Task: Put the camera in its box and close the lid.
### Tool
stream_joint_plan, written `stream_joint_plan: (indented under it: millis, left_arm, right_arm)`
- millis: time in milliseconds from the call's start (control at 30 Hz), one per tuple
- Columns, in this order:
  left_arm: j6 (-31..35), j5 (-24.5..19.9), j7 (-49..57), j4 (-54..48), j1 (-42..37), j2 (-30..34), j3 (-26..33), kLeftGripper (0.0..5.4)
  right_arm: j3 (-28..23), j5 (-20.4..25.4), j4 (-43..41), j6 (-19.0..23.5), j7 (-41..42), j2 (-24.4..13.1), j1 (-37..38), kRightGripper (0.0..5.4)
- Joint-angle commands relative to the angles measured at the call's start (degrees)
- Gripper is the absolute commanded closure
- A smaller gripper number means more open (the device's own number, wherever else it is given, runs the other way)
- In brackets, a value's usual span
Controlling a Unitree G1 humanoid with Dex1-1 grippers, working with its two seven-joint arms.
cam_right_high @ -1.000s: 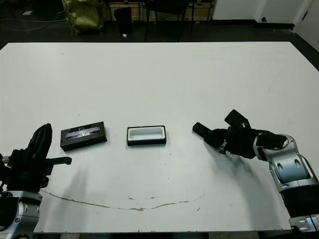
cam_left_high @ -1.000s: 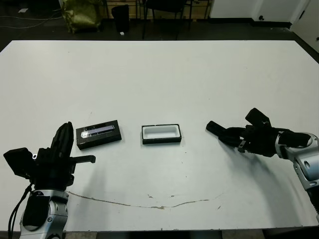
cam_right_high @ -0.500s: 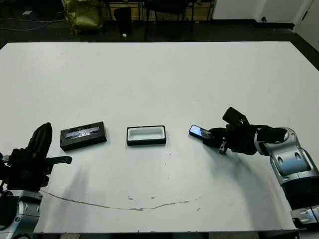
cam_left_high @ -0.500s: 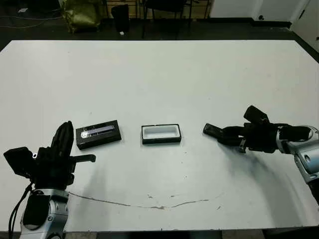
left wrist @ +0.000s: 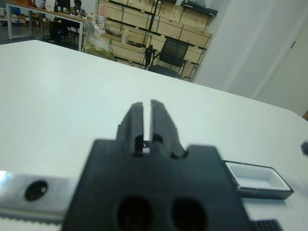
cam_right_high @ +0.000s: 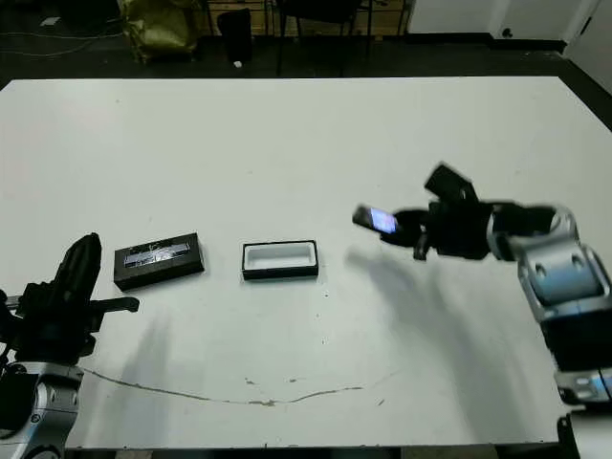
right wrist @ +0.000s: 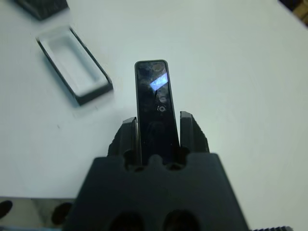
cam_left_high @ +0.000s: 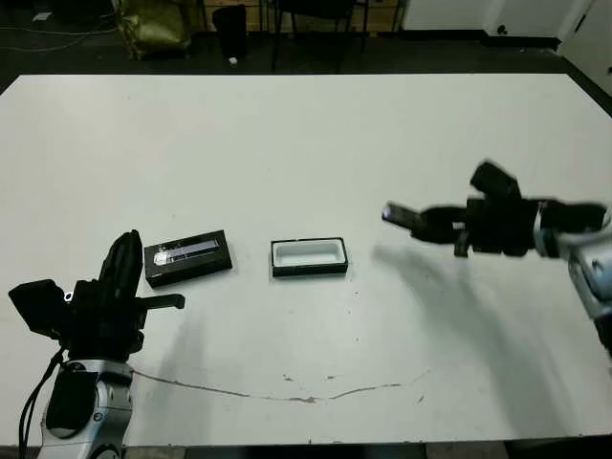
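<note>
A white bench (cam_left_high: 306, 134) holds an open black box (cam_left_high: 309, 257) with a white lining, near its middle. To the box's left, just apart from it, lies the flat black lid (cam_left_high: 188, 257) with a silvery stripe. To the box's right, raised above the bench, the right gripper (right wrist: 156, 127) has its jaws closed on the slim black camera (right wrist: 154, 103), whose free end points toward the box. The left gripper (left wrist: 143, 120) is held still above the bench, left of the lid, jaws closed and holding nothing.
</note>
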Motion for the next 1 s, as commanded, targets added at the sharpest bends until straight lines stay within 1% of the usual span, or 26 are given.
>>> stream_joint_plan:
  millis: [33, 133, 233, 367, 567, 667, 867, 1000]
  left_arm:
    - [1.37, 0.15, 0.39, 0.47, 0.48, 0.38, -0.17, 5.40]
    - [1.02, -0.28, -0.11, 0.92, 0.37, 0.39, -0.23, 5.40]
    - [1.14, 0.42, 0.45, 0.81, 0.33, 0.23, -0.59, 5.40]
    - [1.01, 0.87, 0.84, 0.84, 0.35, 0.12, -1.03, 5.40]
    - [0.94, 0.50, 0.86, 0.86, 0.33, 0.18, -1.07, 5.40]
    - [0.92, 0.23, 0.68, 0.80, 0.37, 0.23, -1.04, 5.40]
    - [0.90, 0.57, 0.90, 0.84, 0.58, 0.14, -1.28, 5.40]
    - [0.33, 0.48, 0.51, 1.21, 0.67, 0.13, -1.31, 5.40]
  right_arm:
    - [3.12, -1.43, 0.65, -1.84, 2.02, 1.54, -4.03, 4.81]
    - [6.35, -2.76, 0.97, -0.69, 3.91, 3.05, -8.44, 4.81]
    - [9.47, -4.46, 2.26, -1.46, 5.84, 4.67, -12.12, 4.81]
    - [12.98, -6.42, 2.95, -1.19, 7.25, 7.00, -15.01, 4.81]
    - [15.89, -8.30, 6.52, -2.59, 8.39, 11.04, -17.65, 4.81]
    - [17.02, -9.45, 8.55, -3.95, 9.34, 12.49, -18.97, 4.81]
    - [19.31, -12.86, 8.69, -3.12, 9.32, 14.15, -20.45, 4.81]
    - [20.56, -14.02, 8.40, 0.38, 10.30, 15.12, -20.99, 4.81]
